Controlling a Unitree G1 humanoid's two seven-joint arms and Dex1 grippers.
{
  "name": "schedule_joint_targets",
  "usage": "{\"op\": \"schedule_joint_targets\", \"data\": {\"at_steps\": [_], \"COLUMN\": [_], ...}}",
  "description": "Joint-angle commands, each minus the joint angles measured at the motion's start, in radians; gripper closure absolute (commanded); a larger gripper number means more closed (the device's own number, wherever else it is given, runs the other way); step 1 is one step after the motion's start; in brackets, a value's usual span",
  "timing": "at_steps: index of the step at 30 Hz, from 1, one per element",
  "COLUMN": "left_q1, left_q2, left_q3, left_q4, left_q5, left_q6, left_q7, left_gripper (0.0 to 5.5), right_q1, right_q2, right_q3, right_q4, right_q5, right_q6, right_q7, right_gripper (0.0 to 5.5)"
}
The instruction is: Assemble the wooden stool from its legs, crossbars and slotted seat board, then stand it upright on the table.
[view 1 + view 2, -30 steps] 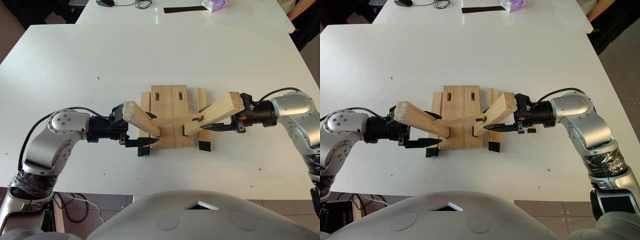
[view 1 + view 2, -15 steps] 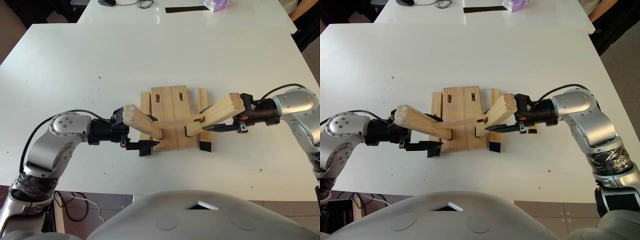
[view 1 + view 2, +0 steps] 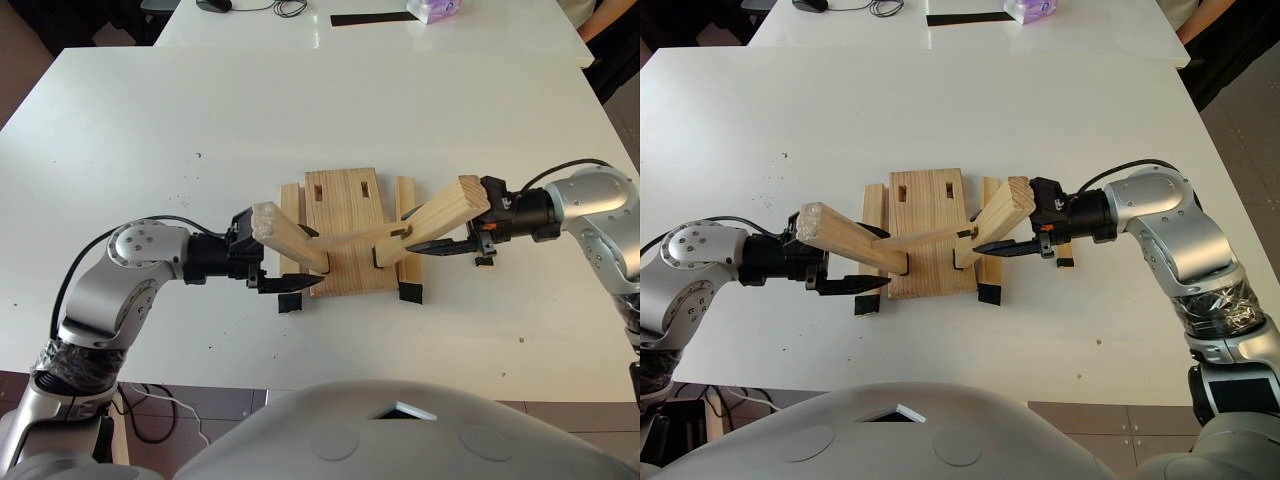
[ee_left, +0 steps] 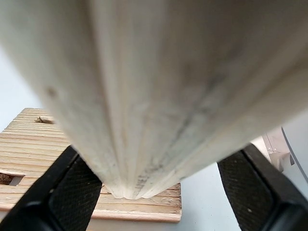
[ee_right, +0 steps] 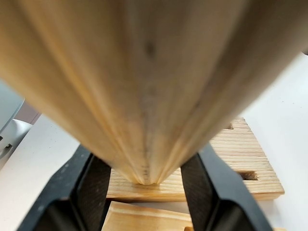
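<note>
Risk check: left gripper point(image 3: 283, 272) is open around left pale square-section wooden leg point(image 3: 290, 237), and right gripper point(image 3: 445, 232) is clamped on right pale square-section wooden leg point(image 3: 437, 218). Wrist views show pads tight on the right leg only.

Thin pale wooden crossbar point(image 3: 355, 238) bridges the 2 legs. That sub-frame stands on the flat slotted pale-wood seat board point(image 3: 340, 205) on the white table point(image 3: 200, 110).

- **Joints:** legs splay outward, so they look only partly seated.
- **Arms:** if they spread or twist unequally, the crossbar could pop out or bind.
- **Grip:** it sits near the outer ends, so levering could slip a leg.
- **Board:** 2 spare black-capped wooden legs point(image 3: 403, 190) beside it could get knocked.
</note>
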Motion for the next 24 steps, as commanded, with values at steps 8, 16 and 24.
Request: {"op": "schedule_joint_targets", "data": {"at_steps": [8, 16, 24], "left_q1": [0.003, -0.049, -0.121], "left_q2": [-0.033, -0.043, -0.052], "left_q3": [-0.096, -0.084, -0.053], "left_q4": [-0.086, -0.032, 0.032], "left_q5": [0.01, 0.009, -0.017], "left_q6": [-0.018, -0.01, 0.016], "left_q7": [-0.004, -0.001, -0.031], "left_gripper": [1.78, 1.78, 1.78], "right_q1": [0.024, 0.04, 0.045], "right_q2": [0.022, 0.017, 0.02], "right_q3": [0.112, 0.12, 0.129], "right_q4": [-0.058, -0.078, -0.087], "right_q5": [-0.089, -0.097, -0.103], "right_q6": [0.057, 0.05, 0.044], "right_q7": [0.006, 0.005, -0.004], "right_gripper": [3.46, 3.46, 3.46]}}
